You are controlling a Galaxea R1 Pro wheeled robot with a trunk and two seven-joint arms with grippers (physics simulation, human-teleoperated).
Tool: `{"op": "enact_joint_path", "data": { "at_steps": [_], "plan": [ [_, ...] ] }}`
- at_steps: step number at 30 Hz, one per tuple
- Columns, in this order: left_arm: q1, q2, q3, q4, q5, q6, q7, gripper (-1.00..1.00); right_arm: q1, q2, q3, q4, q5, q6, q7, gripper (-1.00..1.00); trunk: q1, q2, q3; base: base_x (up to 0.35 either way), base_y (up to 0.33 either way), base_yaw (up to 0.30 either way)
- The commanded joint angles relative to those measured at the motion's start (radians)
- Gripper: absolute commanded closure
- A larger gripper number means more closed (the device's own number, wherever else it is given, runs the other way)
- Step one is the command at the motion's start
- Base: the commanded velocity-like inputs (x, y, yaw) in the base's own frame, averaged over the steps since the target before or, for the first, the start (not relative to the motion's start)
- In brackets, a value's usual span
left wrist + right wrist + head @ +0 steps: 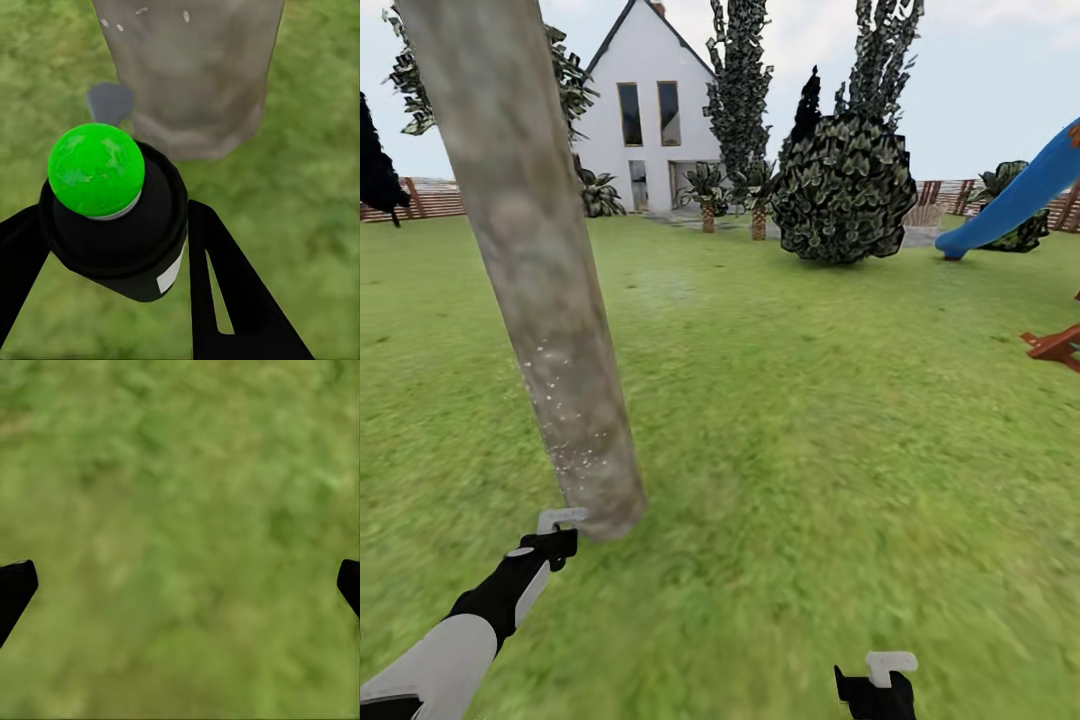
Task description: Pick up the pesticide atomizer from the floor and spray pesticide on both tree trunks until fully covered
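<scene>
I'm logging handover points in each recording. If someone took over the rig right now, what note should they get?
Left gripper: shut on the pesticide atomizer, green cap toward the tree trunk, close to its base.
Right gripper: open, holding nothing, over the grass.
Done: atomizer picked up; white pesticide specks dot the trunk's lower part.
Left: the upper trunk looks bare, so coverage seems incomplete. Finish it, then spray the second tree, which I cannot single out from here.
</scene>
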Motion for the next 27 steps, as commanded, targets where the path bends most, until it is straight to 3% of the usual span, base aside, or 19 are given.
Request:
{"op": "enact_joint_path", "data": {
  "at_steps": [1,13,27],
  "plan": [
    [0.000,0.000,0.000,0.001,0.000,0.000,0.000,1.00,0.000,0.000,0.000,0.000,0.000,0.000,0.000,-1.00,0.000,0.000,0.000,0.190,-0.229,0.109],
    [0.000,0.000,0.000,0.002,0.000,0.000,0.000,1.00,0.000,0.000,0.000,0.000,0.000,0.000,0.000,-1.00,0.000,0.000,0.000,0.120,-0.246,0.028],
    [0.000,0.000,0.000,0.001,0.000,0.000,0.000,1.00,0.000,0.000,0.000,0.000,0.000,0.000,0.000,-1.00,0.000,0.000,0.000,0.000,-0.269,0.223]
  ]
}}
